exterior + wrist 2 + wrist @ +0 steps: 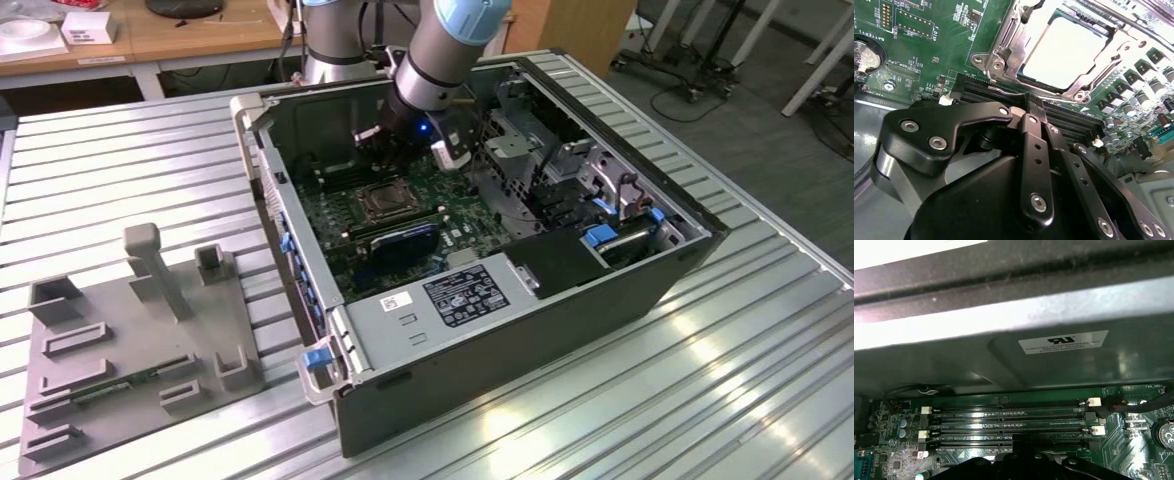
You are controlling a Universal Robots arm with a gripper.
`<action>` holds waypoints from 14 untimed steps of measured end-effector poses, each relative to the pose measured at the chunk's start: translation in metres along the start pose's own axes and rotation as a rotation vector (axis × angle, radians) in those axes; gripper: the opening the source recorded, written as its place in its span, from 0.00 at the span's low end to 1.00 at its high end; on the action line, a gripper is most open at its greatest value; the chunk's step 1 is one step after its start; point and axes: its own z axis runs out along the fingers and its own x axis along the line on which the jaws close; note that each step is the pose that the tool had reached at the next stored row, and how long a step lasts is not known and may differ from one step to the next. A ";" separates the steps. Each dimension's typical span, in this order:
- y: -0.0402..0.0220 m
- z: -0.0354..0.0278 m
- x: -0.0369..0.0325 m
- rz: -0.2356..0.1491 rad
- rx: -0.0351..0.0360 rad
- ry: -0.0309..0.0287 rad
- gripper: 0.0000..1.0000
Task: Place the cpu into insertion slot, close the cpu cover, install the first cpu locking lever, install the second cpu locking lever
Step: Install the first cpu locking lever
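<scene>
On the exterior view's left, a grey fixture [134,330] lay on the slatted table [120,170]. In the middle stood the open computer case [534,330]. The gripper [384,165] hung inside it, its fingers [1033,130] pressed together and empty over the memory slots [1009,420]. Just beside them the cpu [1069,50] sat in the insertion slot [383,200], with the cpu cover [1049,86] lying flat around it.

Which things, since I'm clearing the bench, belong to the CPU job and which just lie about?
Job: cpu, cpu cover, insertion slot, gripper.
Lying about: grey fixture tray, memory slots, coin battery, white boxes.
</scene>
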 end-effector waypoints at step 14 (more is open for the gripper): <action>-0.0003 -0.0001 -0.0019 0.001 0.0034 -0.0005 0.11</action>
